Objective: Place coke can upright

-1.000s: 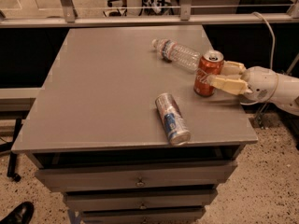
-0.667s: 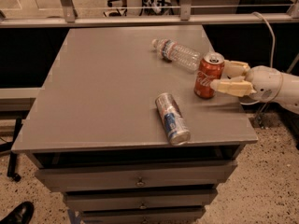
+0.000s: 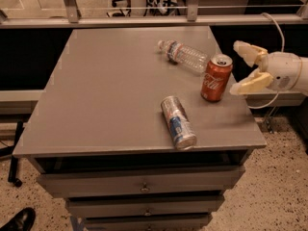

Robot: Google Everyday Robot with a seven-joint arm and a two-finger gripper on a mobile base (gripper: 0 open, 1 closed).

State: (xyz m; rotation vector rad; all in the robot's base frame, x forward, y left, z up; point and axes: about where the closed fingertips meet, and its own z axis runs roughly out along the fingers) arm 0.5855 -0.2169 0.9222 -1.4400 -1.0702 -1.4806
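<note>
Coke can (image 3: 216, 78) stands on its base toward the right edge of the grey table (image 3: 96, 90), right of centre in the frame.

From the one camera view, a clear plastic water bottle (image 3: 183, 56) lies on its side just up and left of the can, its cap end pointing toward the upper left and its base close to the can's top rim. I can't tell whether the two touch. Lower down, toward the table's front edge, a slim silver-and-blue can (image 3: 178, 121) lies on its side with one end facing the front; it is apart from the red can. The rest of the tabletop to the left is bare grey surface. Under the top are drawers (image 3: 144, 186) with small pulls. A metal rail (image 3: 144, 20) runs across the top of the frame behind the table, and a dark shoe (image 3: 18, 219) shows in the lower left corner on the speckled floor.

The gripper (image 3: 236, 67) reaches in from the right edge, white body with pale fingers (image 3: 250, 84) spread wide, one up and one down. It sits just beside the can's right side, with nothing held between them and a small gap to the can. A cable (image 3: 274, 23) loops above it.

The can is red with white script down its side, a silver top showing its opening, and a darker rim at the bottom.
</note>
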